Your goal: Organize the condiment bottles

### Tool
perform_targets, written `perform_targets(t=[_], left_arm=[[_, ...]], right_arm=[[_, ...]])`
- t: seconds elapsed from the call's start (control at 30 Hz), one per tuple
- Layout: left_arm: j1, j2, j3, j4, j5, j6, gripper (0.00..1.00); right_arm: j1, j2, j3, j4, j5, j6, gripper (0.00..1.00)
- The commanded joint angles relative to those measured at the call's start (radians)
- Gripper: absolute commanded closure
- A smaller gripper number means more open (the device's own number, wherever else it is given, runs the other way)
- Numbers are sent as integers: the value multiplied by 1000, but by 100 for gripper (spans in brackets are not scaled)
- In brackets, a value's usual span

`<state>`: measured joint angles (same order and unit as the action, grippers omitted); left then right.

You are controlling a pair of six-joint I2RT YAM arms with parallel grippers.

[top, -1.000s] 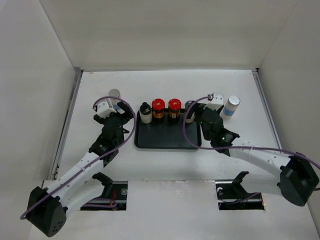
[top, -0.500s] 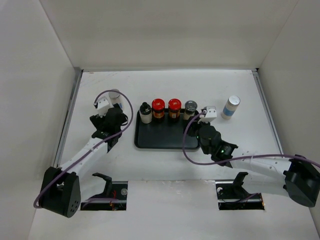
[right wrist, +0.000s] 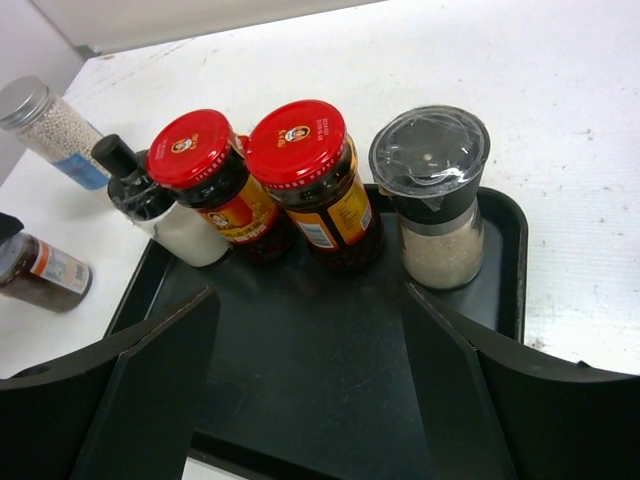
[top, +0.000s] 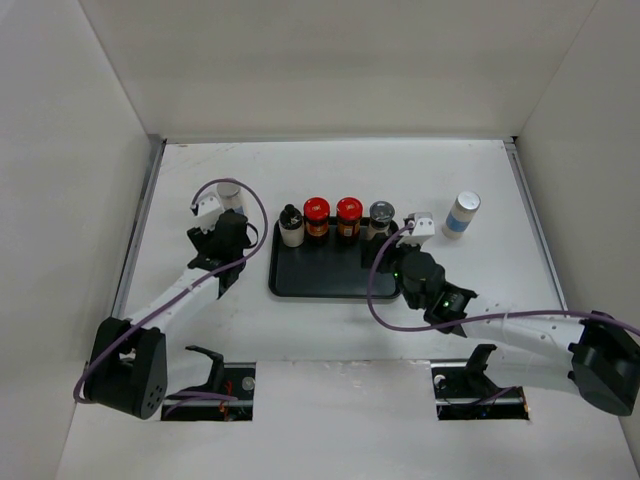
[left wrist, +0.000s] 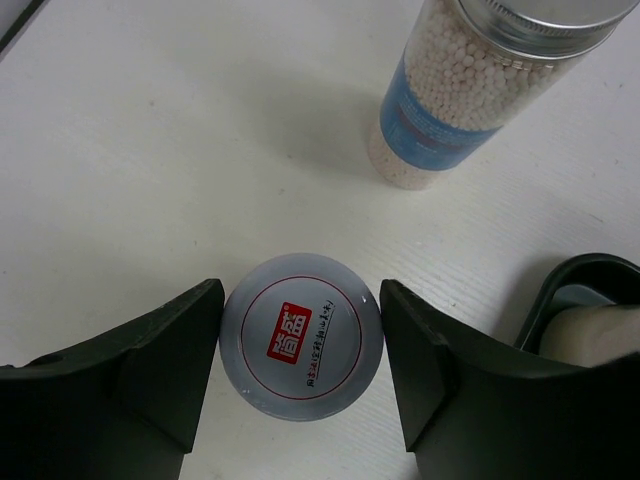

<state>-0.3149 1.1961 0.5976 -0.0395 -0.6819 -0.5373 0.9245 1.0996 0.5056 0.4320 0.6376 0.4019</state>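
On the black tray four condiment bottles stand in a row: a white one with a black cap, two red-lidded jars and a grinder jar of white grains. My right gripper hangs open over the tray's bare floor, just short of that row. In the left wrist view my left gripper is closing on a grey-lidded dark jar, a finger on either side of its lid. A silver-capped blue-labelled bottle stands just beyond it.
Another blue-labelled bottle stands on the table right of the tray. The silver-capped one is near the table's left wall, behind my left gripper. Purple cables loop over both arms.
The right gripper drew back from the grinder jar. The left gripper moved back left and began to close round the grey-lidded jar.
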Motion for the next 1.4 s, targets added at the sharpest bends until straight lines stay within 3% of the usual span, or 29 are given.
perform_targets(t=[0.0, 0.37, 0.57, 0.83, 1.1, 1.37], left_arm=[[4, -4, -25, 30, 4, -16, 40], [12, -29, -55, 33, 18, -21, 35], [-5, -84, -24, 21, 13, -6, 65], [-216, -253, 91, -42, -50, 4, 68], [-450, -100, 146, 30, -65, -3, 68], [-559, 46, 116, 95, -65, -35, 67]], right_arm=[[3, 0, 2, 54, -10, 8, 20], [-11, -1, -4, 53, -15, 11, 19], [-13, -4, -6, 56, -15, 9, 18], [-13, -12, -15, 73, -15, 9, 14], [-32, -21, -27, 79, -3, 12, 13], [-68, -37, -44, 80, 5, 17, 12]])
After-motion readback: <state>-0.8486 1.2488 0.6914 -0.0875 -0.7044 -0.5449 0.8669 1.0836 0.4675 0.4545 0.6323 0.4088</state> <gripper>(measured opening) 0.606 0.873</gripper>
